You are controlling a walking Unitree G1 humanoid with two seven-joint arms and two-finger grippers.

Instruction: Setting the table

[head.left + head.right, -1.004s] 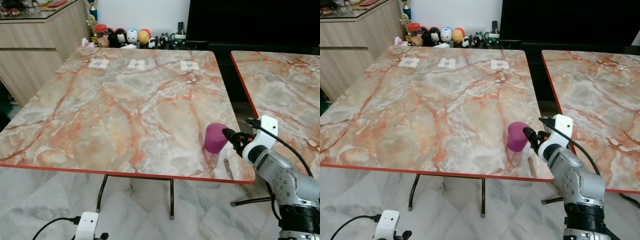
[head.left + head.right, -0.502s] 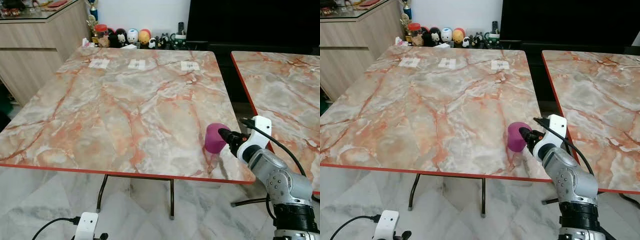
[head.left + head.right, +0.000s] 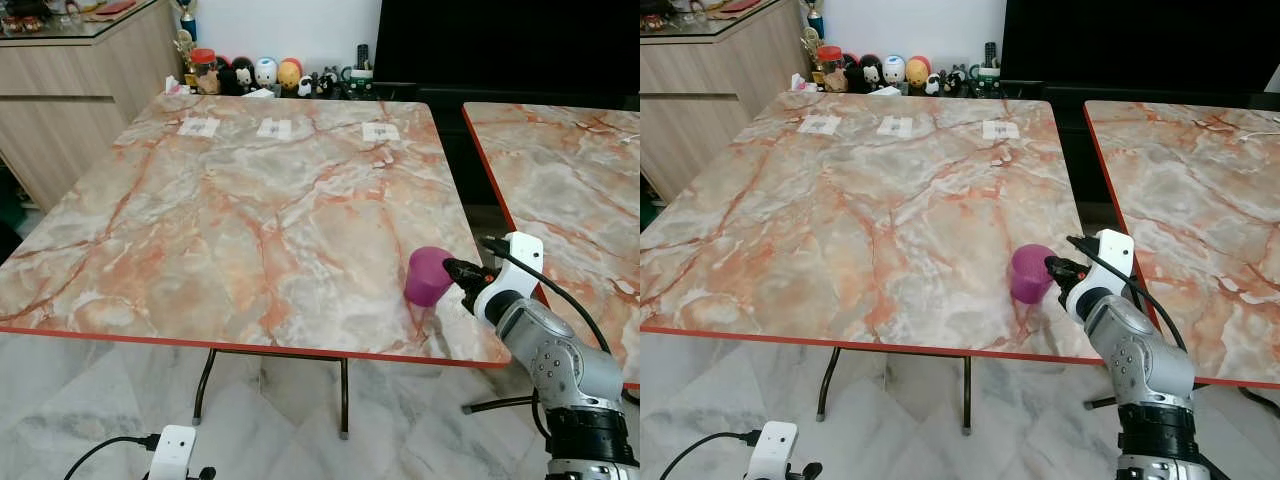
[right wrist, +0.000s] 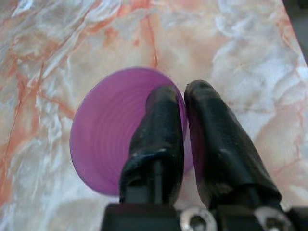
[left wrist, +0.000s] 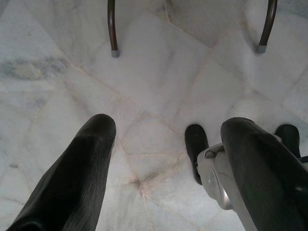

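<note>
From the head views, a small purple plastic cup (image 3: 428, 277) stands on the orange-veined marble table (image 3: 250, 210) near its front right corner. The right end effector (image 3: 455, 270) reaches in from the right and pinches the cup's rim.

The left wrist view looks down at the white marble floor (image 5: 154, 96); the left end effector (image 5: 168, 139) hangs with its fingers spread wide.

In the right wrist view, the two black fingers (image 4: 163, 130) sit nearly together, one inside the cup and one outside its wall.

Head eyes overlook the table (image 3: 250, 220); left wrist faces floor (image 5: 159, 96), right wrist close on tabletop.
</note>
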